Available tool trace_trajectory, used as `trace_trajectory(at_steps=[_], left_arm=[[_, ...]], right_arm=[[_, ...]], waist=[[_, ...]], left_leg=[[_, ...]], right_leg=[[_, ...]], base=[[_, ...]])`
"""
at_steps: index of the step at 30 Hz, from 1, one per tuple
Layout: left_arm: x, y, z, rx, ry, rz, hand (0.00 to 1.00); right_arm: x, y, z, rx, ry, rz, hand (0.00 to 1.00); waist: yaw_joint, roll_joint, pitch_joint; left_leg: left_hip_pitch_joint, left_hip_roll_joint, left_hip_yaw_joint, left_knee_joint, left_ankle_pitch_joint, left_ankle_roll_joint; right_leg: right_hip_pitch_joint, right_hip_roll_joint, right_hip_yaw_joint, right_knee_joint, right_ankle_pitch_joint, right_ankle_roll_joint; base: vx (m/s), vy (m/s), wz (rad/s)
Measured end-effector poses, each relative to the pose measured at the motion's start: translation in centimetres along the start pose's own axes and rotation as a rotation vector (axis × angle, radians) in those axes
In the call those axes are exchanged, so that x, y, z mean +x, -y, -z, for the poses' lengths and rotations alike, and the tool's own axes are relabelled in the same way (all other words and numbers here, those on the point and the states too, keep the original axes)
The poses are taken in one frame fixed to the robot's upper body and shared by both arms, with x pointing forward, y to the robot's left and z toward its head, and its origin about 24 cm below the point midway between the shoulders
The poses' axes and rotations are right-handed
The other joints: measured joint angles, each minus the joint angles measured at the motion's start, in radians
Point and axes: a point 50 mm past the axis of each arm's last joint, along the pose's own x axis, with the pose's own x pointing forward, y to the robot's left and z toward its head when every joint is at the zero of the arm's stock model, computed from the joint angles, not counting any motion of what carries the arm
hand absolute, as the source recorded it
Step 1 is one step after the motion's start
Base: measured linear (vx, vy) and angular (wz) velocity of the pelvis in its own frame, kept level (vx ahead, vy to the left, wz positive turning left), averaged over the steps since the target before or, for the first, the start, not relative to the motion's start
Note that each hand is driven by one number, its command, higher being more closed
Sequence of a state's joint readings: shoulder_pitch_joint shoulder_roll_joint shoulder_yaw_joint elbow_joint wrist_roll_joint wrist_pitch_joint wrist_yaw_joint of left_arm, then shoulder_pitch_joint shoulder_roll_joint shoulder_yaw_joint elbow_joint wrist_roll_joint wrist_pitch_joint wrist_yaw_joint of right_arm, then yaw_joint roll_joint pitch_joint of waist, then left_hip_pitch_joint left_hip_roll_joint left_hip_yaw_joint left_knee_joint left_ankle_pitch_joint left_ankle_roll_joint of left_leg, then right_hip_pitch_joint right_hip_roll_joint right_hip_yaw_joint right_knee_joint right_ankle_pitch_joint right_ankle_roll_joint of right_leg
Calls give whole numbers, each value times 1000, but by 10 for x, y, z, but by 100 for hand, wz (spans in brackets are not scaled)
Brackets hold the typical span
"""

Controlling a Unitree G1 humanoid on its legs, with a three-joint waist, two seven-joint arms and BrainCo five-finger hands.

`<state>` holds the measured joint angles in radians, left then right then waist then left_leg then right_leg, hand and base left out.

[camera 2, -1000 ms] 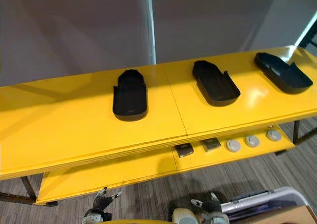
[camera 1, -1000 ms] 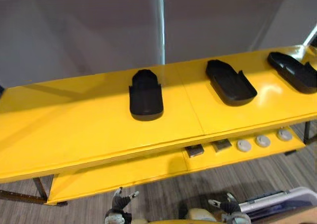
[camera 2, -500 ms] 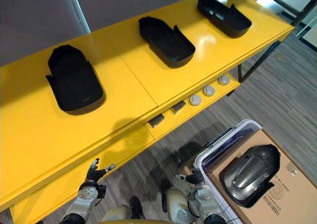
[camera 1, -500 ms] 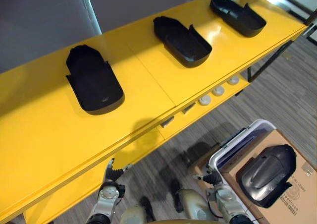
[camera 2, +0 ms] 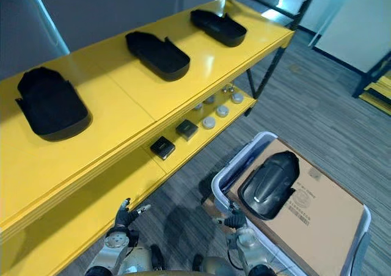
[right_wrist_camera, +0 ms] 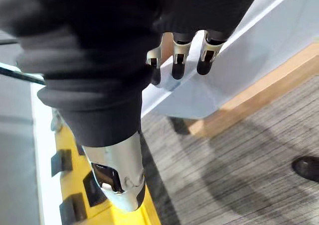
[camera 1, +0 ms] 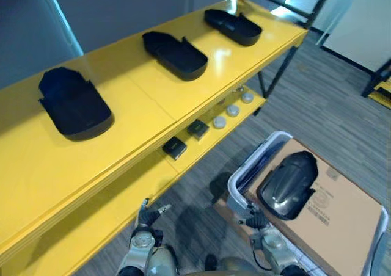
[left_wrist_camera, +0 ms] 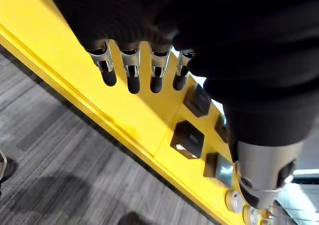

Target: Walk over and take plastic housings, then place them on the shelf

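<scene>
Both left robot hand (left_wrist_camera: 133, 78) and right robot hand (right_wrist_camera: 177, 61) hang loose-fingered, empty; crate (camera 1: 247, 167) partly cut off.

The left robot hand (left_wrist_camera: 155, 74) and right robot hand (right_wrist_camera: 178, 60) have silver, dark-tipped fingers (left_wrist_camera: 131, 76) under black ribbed covers (left_wrist_camera: 149, 16).

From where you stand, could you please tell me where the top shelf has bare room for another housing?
The widest bare patch on the top shelf is its near end, this side of the nearest housing. A narrower gap lies between that one and the middle housing. The lower shelf is crowded farther along with black blocks and round discs.
</scene>
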<state>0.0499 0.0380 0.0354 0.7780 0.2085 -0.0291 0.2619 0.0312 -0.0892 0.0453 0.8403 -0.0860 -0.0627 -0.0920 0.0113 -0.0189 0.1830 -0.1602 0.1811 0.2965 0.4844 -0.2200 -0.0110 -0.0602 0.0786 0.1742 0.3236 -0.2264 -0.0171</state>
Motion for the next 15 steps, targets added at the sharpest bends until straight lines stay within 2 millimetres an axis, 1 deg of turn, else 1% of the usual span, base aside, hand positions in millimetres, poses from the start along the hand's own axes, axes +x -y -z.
trace_trajectory(at_steps=[1,2,3,5,6,7,8,9,10,11,12,13,14,15], left_arm=[[-3,2,8,8,-26,7,0],[-4,3,10,8,-34,10,0],[-4,3,11,9,-37,10,0],[-5,3,14,10,-46,10,0],[-6,3,17,11,-54,11,0],[-8,2,21,11,-68,10,0],[-9,2,24,12,-75,9,0],[-10,2,25,13,-79,9,0],[-8,-4,25,25,-74,-3,0],[-6,-8,24,33,-71,-10,0],[-4,-13,24,38,-71,-22,0],[-2,-19,24,43,-74,-37,0],[-1,-20,23,46,-78,-39,0],[0,-20,23,49,-82,-38,0]], right_arm=[[-2,2,5,5,-14,6,0],[-3,2,7,9,-20,10,0],[-3,2,8,13,-22,11,0],[-1,2,3,13,-10,8,0],[-1,2,2,15,-6,9,0],[0,2,1,18,-4,11,0],[0,2,0,19,-2,12,0],[1,2,-3,19,5,11,0],[3,0,-8,24,17,7,0],[3,-1,-9,26,20,5,0],[3,-3,-10,30,22,3,0],[3,-4,-8,33,18,2,0],[2,-1,-5,37,10,12,0],[1,2,-2,36,2,21,0]], waist=[[-3,10,-6],[-5,13,-8],[-9,13,-8],[-11,13,-10],[-16,17,-14],[-19,23,-27],[-20,28,-34],[-21,31,-41],[-24,30,-42],[-25,29,-47],[-24,26,-57],[-22,21,-61],[-29,27,-62],[-29,34,-63]], left_leg=[[30,-9,3,-39,-9,-14],[42,-9,6,-59,-14,-17],[61,-16,36,-85,-14,-16],[91,-25,103,-121,-21,-7],[116,-25,162,-141,-22,-5],[137,-22,228,-158,-21,0],[148,-19,261,-166,-20,0],[164,-16,306,-179,-23,3],[193,-6,373,-188,-29,-5],[196,1,394,-184,-32,-10],[198,13,418,-167,-32,-15],[209,22,415,-157,-29,-20],[227,39,412,-146,-21,-31],[236,51,407,-137,-20,-33]], right_leg=[[-3,0,24,7,-4,9],[-6,-1,35,10,-8,19],[-18,-8,59,17,-16,24],[-43,-50,21,27,-24,27],[-55,-92,-37,27,-24,27],[-73,-151,-139,28,-21,23],[-79,-185,-201,27,-20,19],[-89,-241,-312,42,-17,14],[-84,-333,-527,60,-12,1],[-81,-361,-595,62,0,-16],[-77,-382,-668,56,51,-30],[-69,-374,-697,39,124,17],[-45,-343,-684,2,132,30],[-30,-326,-678,-16,136,37]], base=[[-47,94,-65],[-37,76,-64],[-84,110,-78],[-99,148,-97],[-47,153,-121],[-22,153,-130],[10,127,-131],[29,89,-145],[44,62,-138],[87,13,-128],[155,-70,-110],[196,-123,-122],[171,-151,-99],[147,-144,-72]])
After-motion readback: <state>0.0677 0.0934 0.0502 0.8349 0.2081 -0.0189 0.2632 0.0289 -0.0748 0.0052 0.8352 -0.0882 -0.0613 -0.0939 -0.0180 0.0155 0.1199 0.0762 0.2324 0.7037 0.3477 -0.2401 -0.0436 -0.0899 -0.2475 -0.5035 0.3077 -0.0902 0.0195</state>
